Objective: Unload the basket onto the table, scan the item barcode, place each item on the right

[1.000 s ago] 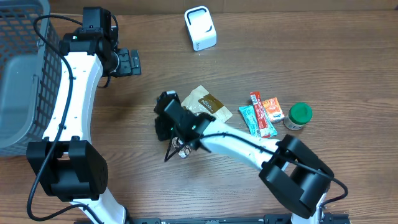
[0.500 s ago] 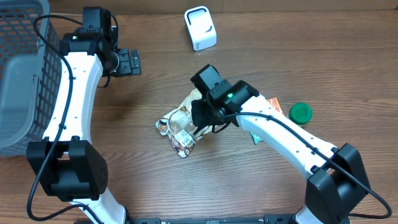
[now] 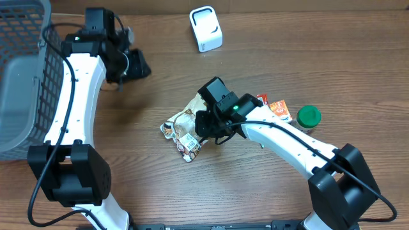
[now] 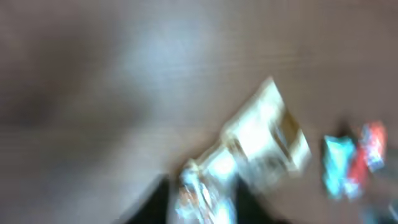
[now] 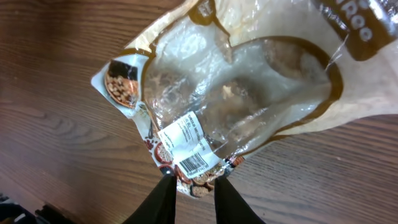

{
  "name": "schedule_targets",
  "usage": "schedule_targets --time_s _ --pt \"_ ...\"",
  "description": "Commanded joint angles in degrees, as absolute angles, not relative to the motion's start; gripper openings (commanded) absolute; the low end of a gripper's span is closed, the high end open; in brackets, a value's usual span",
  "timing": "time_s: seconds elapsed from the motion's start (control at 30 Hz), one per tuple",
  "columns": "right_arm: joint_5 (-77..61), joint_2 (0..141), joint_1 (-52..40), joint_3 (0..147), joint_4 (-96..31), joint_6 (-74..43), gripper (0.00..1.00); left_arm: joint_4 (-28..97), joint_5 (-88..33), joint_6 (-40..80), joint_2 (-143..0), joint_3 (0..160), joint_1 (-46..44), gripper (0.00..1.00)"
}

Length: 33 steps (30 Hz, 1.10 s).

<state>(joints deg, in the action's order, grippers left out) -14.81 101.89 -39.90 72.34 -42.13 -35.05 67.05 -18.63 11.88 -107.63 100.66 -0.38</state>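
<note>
Two risks stood out. Toward the robot from the scanner (image 3: 206, 29), the snack bag (image 3: 182, 128) lay on the table (image 3: 358, 51), the right pincer (image 5: 192, 183) part open over its edge beside the barcode label (image 5: 189, 149). The thin film could slip free or fold over the code. Left of the scanner, the left pincer (image 3: 135, 65) was blurred; its state I could not tell.

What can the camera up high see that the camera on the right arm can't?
Only the overhead camera sees the white box scanner, the grey wire basket and the green-lidded jar. Only the right wrist camera shows the thin black barcode stripes on the bag's white label. Both see the clear, crinkly snack bag and the brown wooden table.
</note>
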Motion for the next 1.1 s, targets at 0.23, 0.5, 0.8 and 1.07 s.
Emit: schedule_targets --time_s 0.23,0.5,0.8,1.07 --pt "-17.78 102.35 -40.21 60.71 -27.97 -35.81 0.22 73.32 -24.77 14.04 -107.68 85.86 -11.20 0.18" --pt "-18.09 102.37 -40.21 57.43 -20.58 -36.25 0.22 62.85 -15.84 23.44 -107.68 73.65 -14.39 0.19" --pt "-14.63 104.62 -40.21 54.50 -19.38 -42.22 0.14 53.10 -13.76 26.04 -107.68 69.89 -14.39 0.19" --pt "-13.76 107.15 -40.34 54.41 -20.01 -41.98 0.15 52.51 -7.46 27.90 -107.68 69.89 -14.55 0.21"
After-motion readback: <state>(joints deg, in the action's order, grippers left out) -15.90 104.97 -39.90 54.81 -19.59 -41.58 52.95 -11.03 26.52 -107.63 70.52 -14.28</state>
